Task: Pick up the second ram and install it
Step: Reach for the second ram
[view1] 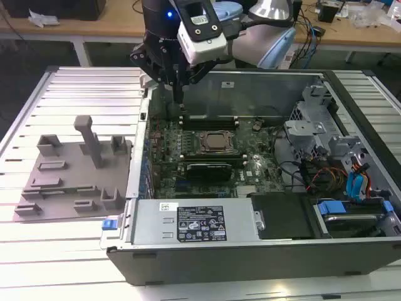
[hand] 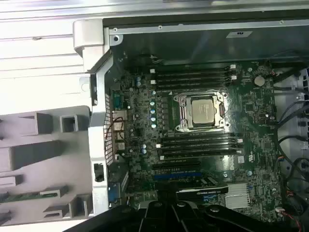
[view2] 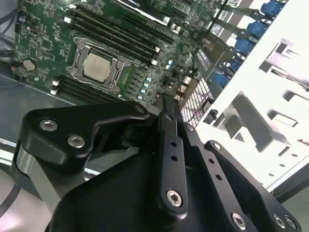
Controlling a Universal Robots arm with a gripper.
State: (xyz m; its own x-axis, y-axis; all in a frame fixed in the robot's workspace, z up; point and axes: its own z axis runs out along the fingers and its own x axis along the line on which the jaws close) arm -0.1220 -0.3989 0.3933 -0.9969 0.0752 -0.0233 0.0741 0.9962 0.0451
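Note:
The second ram (hand: 21, 197), a thin green stick, lies in a slot of the grey holder plate (hand: 34, 159) beside the computer case in the first wrist view. My gripper (view1: 178, 91) hangs above the far corner of the open case, on the exterior view's left, over the motherboard (view1: 207, 150). In the second wrist view the black fingers (view2: 166, 113) meet at the tip, shut, with nothing between them. The ram is well apart from the gripper.
Black memory slots (hand: 193, 77) run on both sides of the processor (hand: 202, 108). A black expansion card (view1: 210, 168) sits near the front. The case wall (view1: 136, 157) stands between plate and board. Drive cage and cables (view1: 338, 169) crowd the exterior view's right.

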